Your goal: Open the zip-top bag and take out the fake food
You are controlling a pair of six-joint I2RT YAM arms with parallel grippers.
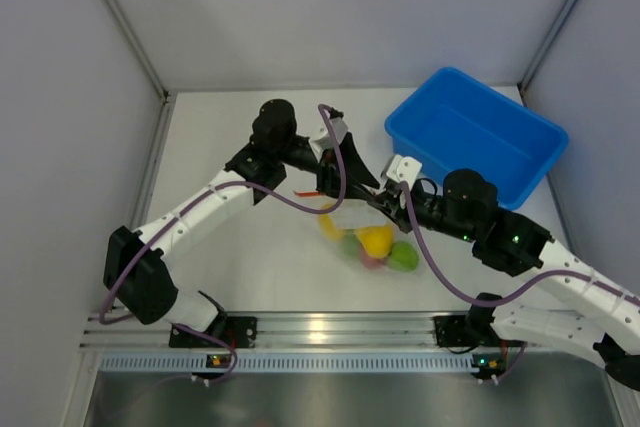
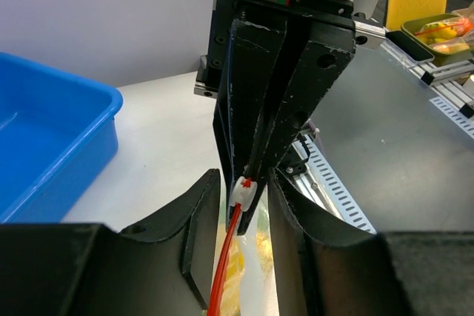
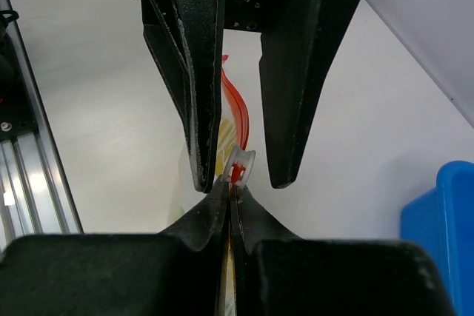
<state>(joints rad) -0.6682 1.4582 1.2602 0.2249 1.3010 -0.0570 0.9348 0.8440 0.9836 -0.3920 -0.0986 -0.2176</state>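
The clear zip-top bag (image 1: pixel 370 243) hangs between both arms above the table's middle, with the fake food inside: a yellow piece (image 1: pixel 376 238) and green fruits (image 1: pixel 403 257). My right gripper (image 3: pixel 229 186) is shut on the bag's top edge just below the white slider (image 3: pixel 241 164). My left gripper (image 3: pixel 243 183) comes from the opposite side. Its fingers (image 2: pixel 194 227) stand either side of the slider (image 2: pixel 244 192) with a narrow gap on each side. The orange-red zip strip (image 2: pixel 226 264) runs down from the slider. In the top view the left gripper (image 1: pixel 362 187) and right gripper (image 1: pixel 381 199) meet tip to tip.
A blue bin (image 1: pixel 480 137) stands at the back right, close behind the right arm; it also shows in the left wrist view (image 2: pixel 44 138). White walls enclose the table at the back and sides. An aluminium rail (image 1: pixel 320 332) runs along the near edge.
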